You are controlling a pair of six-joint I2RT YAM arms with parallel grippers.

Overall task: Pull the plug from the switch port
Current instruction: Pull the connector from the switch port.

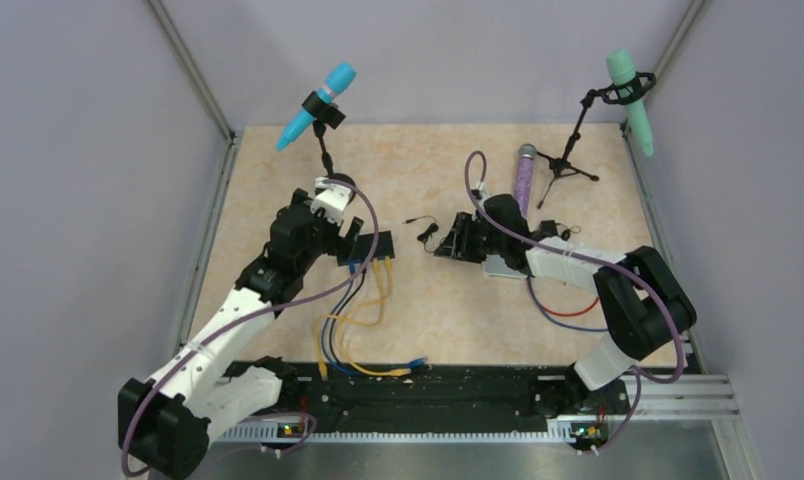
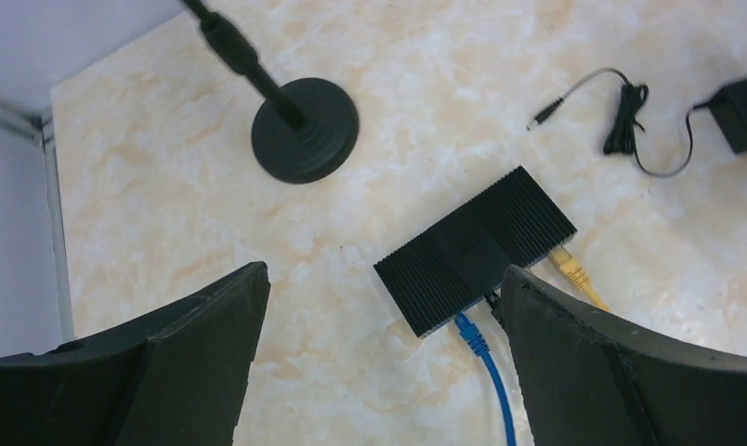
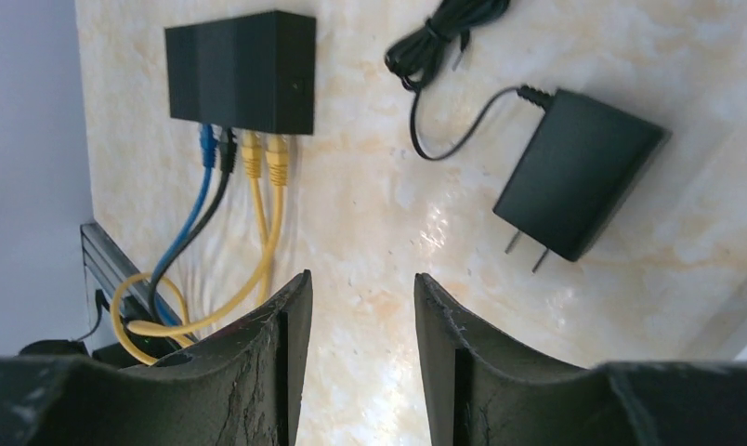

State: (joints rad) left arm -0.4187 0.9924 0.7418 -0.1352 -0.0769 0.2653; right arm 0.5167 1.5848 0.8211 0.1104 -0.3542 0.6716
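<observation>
Switch (image 2: 472,249) flat on table (image 1: 448,310), left of centre, blue, black and two yellow plugs (image 3: 252,153) seated along its near edge, left gripper (image 2: 384,279) spread wide above it, right gripper (image 3: 360,288) slightly parted, empty, near adapter (image 3: 574,177).

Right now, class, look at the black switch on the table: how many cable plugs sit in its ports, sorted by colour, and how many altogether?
Blue plug: 1
Black plug: 1
Yellow plugs: 2
Total in the switch: 4
</observation>
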